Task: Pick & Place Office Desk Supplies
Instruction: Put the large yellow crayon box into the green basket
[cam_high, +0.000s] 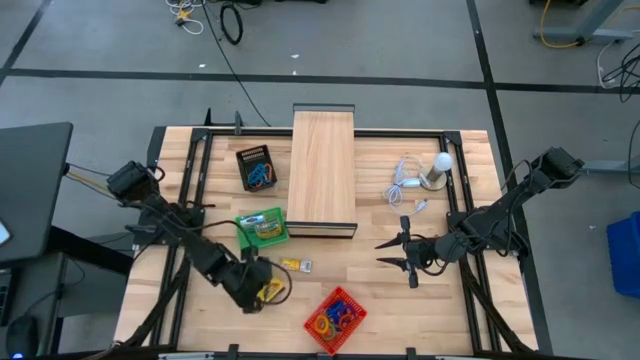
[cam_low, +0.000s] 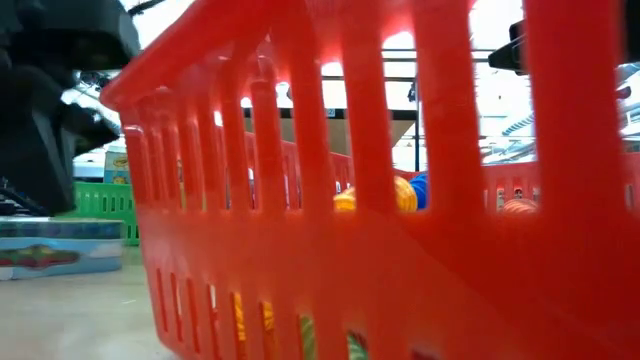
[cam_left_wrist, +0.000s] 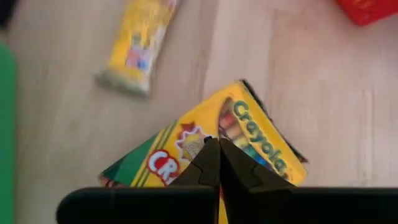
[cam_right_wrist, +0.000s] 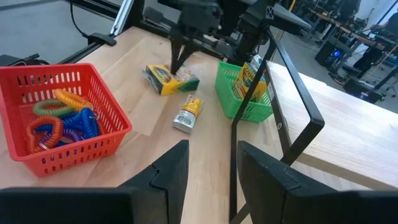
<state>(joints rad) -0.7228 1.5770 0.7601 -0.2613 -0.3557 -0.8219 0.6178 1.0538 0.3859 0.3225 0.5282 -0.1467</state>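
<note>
Wooden counter (cam_high: 400, 290) carries a long pale wooden box (cam_high: 322, 170) at centre, a red basket (cam_high: 335, 320) of coloured loops (cam_right_wrist: 59, 124) at the near edge, and a green basket (cam_high: 262, 229) holding crayon boxes. Left gripper (cam_high: 262, 290), fingers pressed together, tips down on a loose crayon box (cam_left_wrist: 249, 140) lying flat between the baskets, a small yellow piece (cam_high: 296, 265) just beside. Right gripper (cam_high: 392, 252) hovers spread, holding nothing, right of the wooden box.

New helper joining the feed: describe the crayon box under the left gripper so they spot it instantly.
Find the red basket at the table's front edge. Beside it, toward the left arm, a yellow-and-green crayon box lies flat under the shut left gripper. Unlike the box in the green basket, it's loose on the wood.
</note>
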